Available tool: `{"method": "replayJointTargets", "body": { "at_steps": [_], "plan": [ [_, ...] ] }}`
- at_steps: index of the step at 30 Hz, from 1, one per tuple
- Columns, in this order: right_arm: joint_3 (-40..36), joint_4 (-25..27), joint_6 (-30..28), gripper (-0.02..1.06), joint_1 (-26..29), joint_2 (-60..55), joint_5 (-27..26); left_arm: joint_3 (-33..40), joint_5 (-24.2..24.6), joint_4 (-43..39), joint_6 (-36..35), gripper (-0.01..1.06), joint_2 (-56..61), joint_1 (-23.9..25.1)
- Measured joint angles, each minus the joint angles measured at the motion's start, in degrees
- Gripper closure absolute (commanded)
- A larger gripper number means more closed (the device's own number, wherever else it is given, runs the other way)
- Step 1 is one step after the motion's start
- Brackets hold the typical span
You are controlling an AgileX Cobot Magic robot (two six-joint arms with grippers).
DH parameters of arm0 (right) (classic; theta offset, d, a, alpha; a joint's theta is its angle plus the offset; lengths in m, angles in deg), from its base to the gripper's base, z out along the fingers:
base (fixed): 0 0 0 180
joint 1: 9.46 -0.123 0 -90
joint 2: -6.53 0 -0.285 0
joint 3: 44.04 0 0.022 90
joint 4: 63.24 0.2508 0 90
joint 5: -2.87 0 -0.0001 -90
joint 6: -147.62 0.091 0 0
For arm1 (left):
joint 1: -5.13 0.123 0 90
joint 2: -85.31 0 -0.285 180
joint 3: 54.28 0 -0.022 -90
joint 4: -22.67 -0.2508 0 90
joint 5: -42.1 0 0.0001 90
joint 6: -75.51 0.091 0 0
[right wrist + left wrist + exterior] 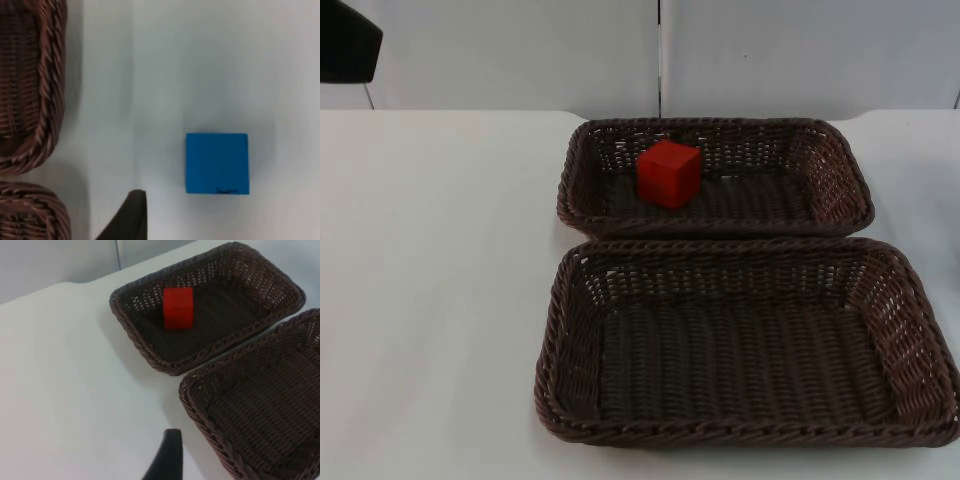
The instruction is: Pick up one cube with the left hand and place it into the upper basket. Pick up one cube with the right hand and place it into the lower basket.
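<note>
I see open white table (430, 300) at 9 o'clock of both baskets | upper basket (840, 180) holds red cube (669, 173) | lower basket (920, 330) bare | blue cube (217, 163) on table beside right gripper's fingertip (131, 215) | both grippers are empty, but I cannot tell whether either is open or closed.

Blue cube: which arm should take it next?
Right. The blue cube lies on the table just ahead of the right arm's fingertip. The red cube is already in the upper basket; the lower basket is empty.
</note>
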Motion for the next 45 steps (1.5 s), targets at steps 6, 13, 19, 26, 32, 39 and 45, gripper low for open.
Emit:
{"method": "replayJointTargets", "body": {
  "at_steps": [6,13,19,26,32,39,45],
  "plan": [
    [0.0,0.0,1.5,-0.01,0.0,-5.3,-3.5,0.0,0.1,0.0,0.0,0.27,0.0,0.0],
    [0.0,0.0,2.2,-0.01,0.0,-10.2,-6.9,0.0,0.1,0.0,0.0,0.27,0.0,0.0],
    [0.0,-0.8,2.4,-0.01,0.0,-14.4,-10.1,0.0,0.1,0.0,0.0,0.27,0.0,0.0],
    [0.0,-2.7,3.6,0.00,0.0,-19.8,-14.8,0.0,0.1,-0.2,0.0,0.27,0.0,0.0],
    [0.0,-2.8,3.6,0.00,0.0,-23.3,-19.2,0.0,0.1,-0.3,0.0,0.27,0.0,0.0],
    [0.0,-2.8,3.6,0.03,0.0,-25.7,-21.1,0.0,0.1,-0.4,0.0,0.27,0.0,0.0],
    [0.0,-2.8,3.8,0.42,0.0,-26.1,-21.1,0.0,0.0,-0.4,0.1,0.27,0.0,0.0]
  ]
}}
